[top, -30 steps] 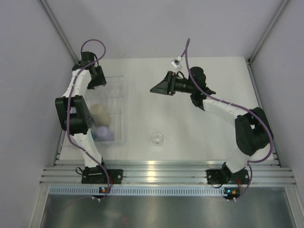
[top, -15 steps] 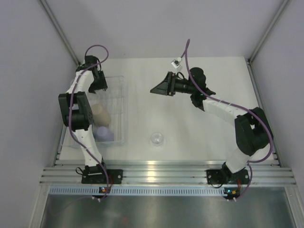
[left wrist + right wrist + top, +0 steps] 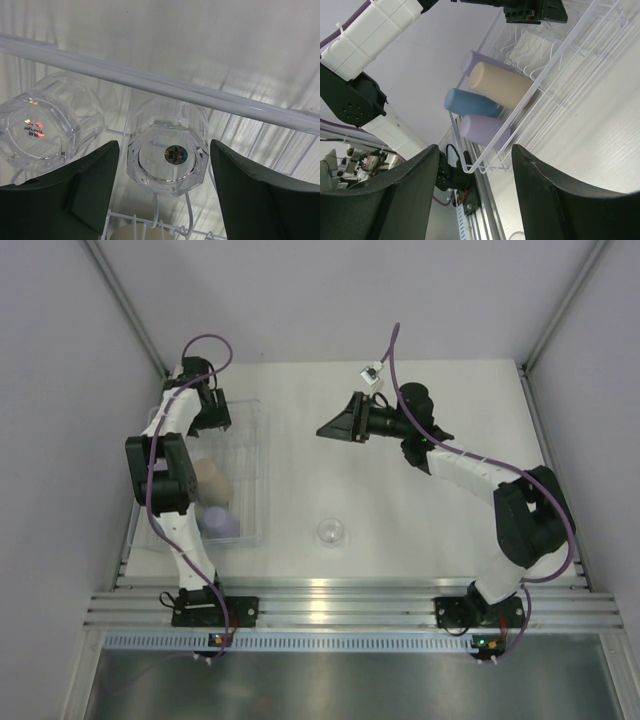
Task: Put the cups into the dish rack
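Cups [image 3: 212, 480] are seen lying in the dish rack [image 3: 252, 445] at the left of the table [image 3: 450, 400] in the top view, while a lone clear cup [image 3: 331, 531] is found outside it, on the table toward the front edge. Its outline is round from above, so its long axis is judged to be vertical; whether the mouth faces up or down cannot be told. The left gripper [image 3: 211, 418] is held over the far end of the rack. The right gripper [image 3: 330, 428] is poised in mid-table, pointed leftward, and the lone clear cup lies from it toward the arm bases. The right arm is judged the nearer, so a reach back toward the near edge, taken from above, is what the coming move is thought to need.

In the left wrist view, two more cups are shown base-up among the rack's wires: the centre cup [image 3: 167, 155] sits between the fingers [image 3: 92, 187], and the side cup [image 3: 40, 130] is just beside it on the left. The jaws are parted on either side of the centre cup, a thin gap is visible at the left finger, and no grip is judged to be held.

In the right wrist view, the right jaws are spread wide and nothing is held between them. On their sides in the rack are seen the beige tumbler [image 3: 500, 87], the blue tumbler [image 3: 470, 104] and two lavender tumblers [image 3: 485, 131].
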You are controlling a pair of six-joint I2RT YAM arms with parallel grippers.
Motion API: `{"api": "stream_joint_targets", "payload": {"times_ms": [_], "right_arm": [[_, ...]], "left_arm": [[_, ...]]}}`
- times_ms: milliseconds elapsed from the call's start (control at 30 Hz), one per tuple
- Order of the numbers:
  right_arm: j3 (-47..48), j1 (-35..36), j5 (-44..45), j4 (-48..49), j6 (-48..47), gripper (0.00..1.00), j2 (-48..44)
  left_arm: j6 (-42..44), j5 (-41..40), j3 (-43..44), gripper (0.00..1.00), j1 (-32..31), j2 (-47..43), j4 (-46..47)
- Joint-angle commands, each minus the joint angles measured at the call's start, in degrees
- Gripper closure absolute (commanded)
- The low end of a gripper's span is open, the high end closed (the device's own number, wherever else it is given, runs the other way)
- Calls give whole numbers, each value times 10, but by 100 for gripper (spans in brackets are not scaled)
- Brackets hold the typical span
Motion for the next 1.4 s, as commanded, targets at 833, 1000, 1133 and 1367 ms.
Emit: {"api": "stream_joint_targets", "payload": {"times_ms": [833,1000,1133,1367], "right_arm": [[49,72,158,-532,-428,40,-48],[40,111,195,-561,-444,40,-50],[39,147,212,-583,-450,40,-43],[30,183,231,-601,-455,40,-28]], "left_arm": [[-35,139,-143,17,-9,-321,18],[-50,233,-218,17,-8,-394,45],[-46,239,-264,16,-10,-429,54],[-56,250,-289,16,-9,-457,53]]}}
